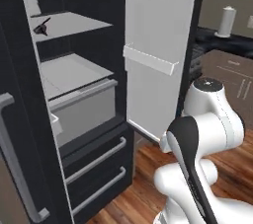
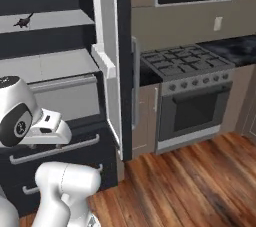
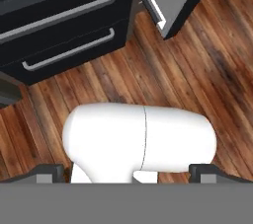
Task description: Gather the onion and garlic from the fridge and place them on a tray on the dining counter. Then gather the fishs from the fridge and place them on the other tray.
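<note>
fridge (image 1: 89, 119) stands open, its drawers ahead of the downturned hand. gripper (image 3: 126, 171) spread wide, holding nothing. a small dark item, possibly a fish (image 1: 42, 27), lies on the upper shelf (image 1: 74, 23), well above the hand. recommend raising and levelling the hand before reaching in past the door (image 1: 153, 45)

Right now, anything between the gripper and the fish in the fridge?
Nothing visible. The fridge door stands open and the fish lies alone near the front of the upper shelf. The open gripper points down at the floor.
</note>
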You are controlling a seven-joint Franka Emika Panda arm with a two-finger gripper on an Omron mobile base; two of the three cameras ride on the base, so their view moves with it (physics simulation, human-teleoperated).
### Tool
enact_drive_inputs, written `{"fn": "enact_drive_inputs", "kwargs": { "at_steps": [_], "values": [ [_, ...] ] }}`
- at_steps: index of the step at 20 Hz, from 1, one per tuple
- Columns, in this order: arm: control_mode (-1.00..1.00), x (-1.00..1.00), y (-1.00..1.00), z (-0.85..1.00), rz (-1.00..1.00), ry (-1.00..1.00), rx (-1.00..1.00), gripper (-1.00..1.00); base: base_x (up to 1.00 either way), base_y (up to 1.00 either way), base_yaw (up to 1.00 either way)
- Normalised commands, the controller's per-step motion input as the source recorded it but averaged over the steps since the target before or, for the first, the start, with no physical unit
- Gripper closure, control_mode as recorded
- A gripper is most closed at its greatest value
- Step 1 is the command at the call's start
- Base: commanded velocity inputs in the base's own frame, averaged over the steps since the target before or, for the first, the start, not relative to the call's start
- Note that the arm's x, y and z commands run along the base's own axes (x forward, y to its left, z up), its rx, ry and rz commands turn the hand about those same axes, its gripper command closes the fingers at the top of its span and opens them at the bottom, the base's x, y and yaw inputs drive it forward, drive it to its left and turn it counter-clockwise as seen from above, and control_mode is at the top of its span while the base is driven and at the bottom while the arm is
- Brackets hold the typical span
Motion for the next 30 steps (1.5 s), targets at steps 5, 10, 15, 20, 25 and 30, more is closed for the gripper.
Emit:
{"fn": "enact_drive_inputs", "kwargs": {
  "at_steps": [5, 10, 15, 20, 25, 30],
  "values": [
    [1.00, 0.00, 0.00, 0.00, 0.00, 0.00, 0.00, -1.00, 0.57, -0.13, 0.40],
    [1.00, 0.00, 0.00, 0.00, 0.00, 0.00, 0.00, -1.00, 0.59, -0.16, 0.40],
    [1.00, 0.00, 0.00, 0.00, 0.00, 0.00, 0.00, -1.00, 0.60, -0.18, 0.39],
    [1.00, 0.00, 0.00, 0.00, 0.00, 0.00, 0.00, -1.00, 0.59, -0.20, 0.37],
    [1.00, 0.00, 0.00, 0.00, 0.00, 0.00, 0.00, -1.00, 0.57, -0.22, 0.32],
    [1.00, 0.00, 0.00, 0.00, 0.00, 0.00, 0.00, -1.00, 0.52, -0.16, 0.13]
  ]
}}
